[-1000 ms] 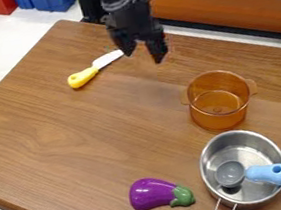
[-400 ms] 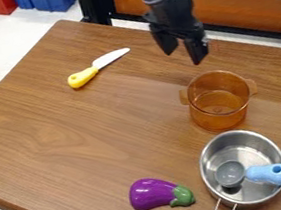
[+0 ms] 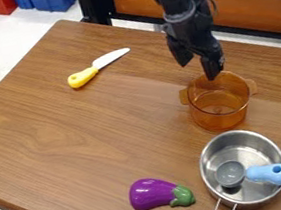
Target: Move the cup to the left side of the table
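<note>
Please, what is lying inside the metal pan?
A grey scoop with a light blue handle lies in the metal pan. Bare metal shows beside it; whatever is directly under the scoop is covered.

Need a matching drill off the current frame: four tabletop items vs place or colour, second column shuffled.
Items:
1. knife
2. eggplant
3. scoop
4. pot

Place or colour:
A. inside the steel pan
B. see-through amber, nearest the gripper
C. yellow handle
D. purple with a green end

Pairs: 1-C, 2-D, 3-A, 4-B
</note>
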### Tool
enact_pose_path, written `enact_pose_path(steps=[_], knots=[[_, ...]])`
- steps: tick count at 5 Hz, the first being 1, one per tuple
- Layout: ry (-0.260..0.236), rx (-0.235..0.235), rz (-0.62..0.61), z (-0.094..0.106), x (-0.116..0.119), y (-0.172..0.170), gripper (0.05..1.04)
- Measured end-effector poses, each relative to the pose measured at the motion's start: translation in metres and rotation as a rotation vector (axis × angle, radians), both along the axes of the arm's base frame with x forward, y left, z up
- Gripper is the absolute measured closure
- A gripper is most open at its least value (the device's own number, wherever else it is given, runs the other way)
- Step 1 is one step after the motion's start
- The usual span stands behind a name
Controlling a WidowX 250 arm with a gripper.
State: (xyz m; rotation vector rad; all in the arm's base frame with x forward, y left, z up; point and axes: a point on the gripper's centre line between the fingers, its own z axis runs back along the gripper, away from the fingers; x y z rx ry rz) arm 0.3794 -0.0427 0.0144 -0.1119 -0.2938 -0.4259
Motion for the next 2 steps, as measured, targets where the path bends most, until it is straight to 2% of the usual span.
enact_pose_path(steps=[2], knots=[[0.023, 0.033, 0.008, -0.022, -0.001, -0.001, 0.089]])
